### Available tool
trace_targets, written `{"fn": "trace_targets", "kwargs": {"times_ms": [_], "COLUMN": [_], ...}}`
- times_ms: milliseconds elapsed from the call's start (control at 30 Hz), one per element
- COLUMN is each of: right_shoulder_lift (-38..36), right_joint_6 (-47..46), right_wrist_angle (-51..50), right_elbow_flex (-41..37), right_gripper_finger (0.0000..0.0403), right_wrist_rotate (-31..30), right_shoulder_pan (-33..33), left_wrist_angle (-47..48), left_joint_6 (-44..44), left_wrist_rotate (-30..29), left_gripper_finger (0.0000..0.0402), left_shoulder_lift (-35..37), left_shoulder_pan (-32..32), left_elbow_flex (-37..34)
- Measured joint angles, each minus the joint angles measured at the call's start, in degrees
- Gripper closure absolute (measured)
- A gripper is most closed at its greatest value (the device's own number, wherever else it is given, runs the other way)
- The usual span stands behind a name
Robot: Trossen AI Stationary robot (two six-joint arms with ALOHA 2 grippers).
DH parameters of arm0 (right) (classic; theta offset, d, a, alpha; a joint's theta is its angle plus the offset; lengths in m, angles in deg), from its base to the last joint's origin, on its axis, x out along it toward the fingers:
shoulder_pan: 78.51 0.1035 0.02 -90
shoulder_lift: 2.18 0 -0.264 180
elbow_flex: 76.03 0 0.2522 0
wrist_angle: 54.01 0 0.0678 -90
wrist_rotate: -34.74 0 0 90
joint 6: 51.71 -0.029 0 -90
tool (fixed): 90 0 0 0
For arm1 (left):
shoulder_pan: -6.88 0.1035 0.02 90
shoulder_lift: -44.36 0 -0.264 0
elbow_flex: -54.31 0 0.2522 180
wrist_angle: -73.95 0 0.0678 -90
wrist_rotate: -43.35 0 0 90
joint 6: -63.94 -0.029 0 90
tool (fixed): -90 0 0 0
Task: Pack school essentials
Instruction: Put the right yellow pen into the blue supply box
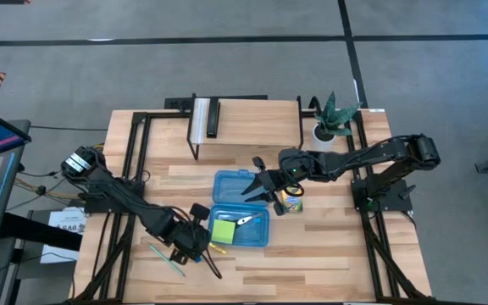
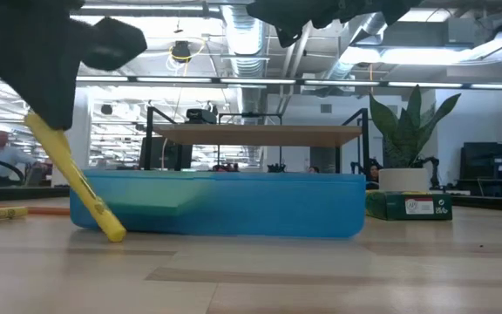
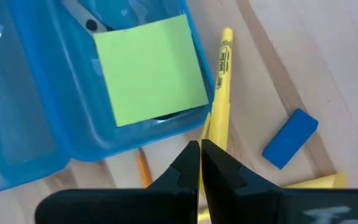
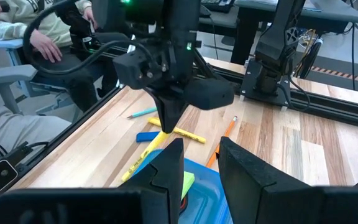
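An open blue case (image 1: 240, 229) lies mid-table. A lime-green sticky-note pad (image 3: 151, 68) and scissors (image 1: 246, 220) lie in its tray. At its near left corner my left gripper (image 1: 195, 246) (image 3: 200, 152) is shut on a yellow highlighter (image 3: 221, 81). A blue eraser (image 3: 289, 138), a second yellow highlighter (image 3: 316, 182), an orange pencil (image 4: 227, 127) and a light-blue pen (image 1: 166, 258) lie on the table around it. The crayon box (image 1: 291, 202) stands right of the case. My right gripper (image 1: 257, 188) (image 4: 197, 155) hangs open above the case's lid, with nothing between its fingers. My left gripper pinches the yellow highlighter near one end (image 3: 213, 134) between its two fingers. The fingers come steeply from above. The highlighter slants down and away below them (image 2: 77, 183). I cannot tell whether its lower end (image 2: 113, 232) touches the table.
A potted plant (image 1: 333, 119) stands at the far right, and a raised wooden shelf (image 1: 244, 123) spans the far side. Black frame rails run along both table sides. A seated person (image 4: 36, 37) shows beyond the table's left edge. Bare wood lies along the near edge.
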Motion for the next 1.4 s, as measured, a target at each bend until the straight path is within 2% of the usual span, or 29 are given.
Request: {"fn": "trace_targets", "kwargs": {"times_ms": [367, 600, 800, 967, 1067, 1133, 1300, 1400], "right_shoulder_lift": [0.00, -0.86, -1.39, -1.38, -1.38, -1.38, -1.38, -1.38], "right_joint_6": [0.00, -0.01, -0.02, -0.02, -0.02, -0.02, -0.02, -0.02], "right_wrist_angle": [-0.21, -1.26, -2.12, -2.02, -1.90, -1.90, -1.79, -1.70], "right_elbow_flex": [0.00, -0.02, -0.02, -0.04, -0.04, -0.04, -0.04, -0.04], "right_gripper_finger": [0.0283, 0.0283, 0.0283, 0.0283, 0.0283, 0.0283, 0.0283, 0.0283], "right_wrist_rotate": [0.00, 0.00, 0.00, 0.00, 0.00, 0.00, 0.00, 0.00], "right_shoulder_pan": [0.01, 0.00, 0.01, 0.00, 0.00, 0.00, 0.00, 0.02], "left_wrist_angle": [4.38, 4.27, 2.93, -1.35, -6.95, -11.67, -14.47, -14.99], "left_joint_6": [-4.88, -6.03, -5.00, 3.01, 4.41, 2.38, -1.82, -4.27], "left_wrist_rotate": [-3.61, -6.17, -0.50, 6.10, 8.52, 8.45, 2.73, 2.33], "left_gripper_finger": [0.0401, 0.0401, 0.0401, 0.0398, 0.0381, 0.0361, 0.0297, 0.0265], "left_shoulder_lift": [0.56, 3.85, 4.50, 4.48, 4.46, 4.46, 4.46, 4.20], "left_shoulder_pan": [0.07, 0.67, 0.92, 0.90, -0.10, -1.18, -2.64, -2.62], "left_elbow_flex": [6.75, 7.53, 5.65, -0.88, -5.01, -7.21, -10.44, -12.29]}}
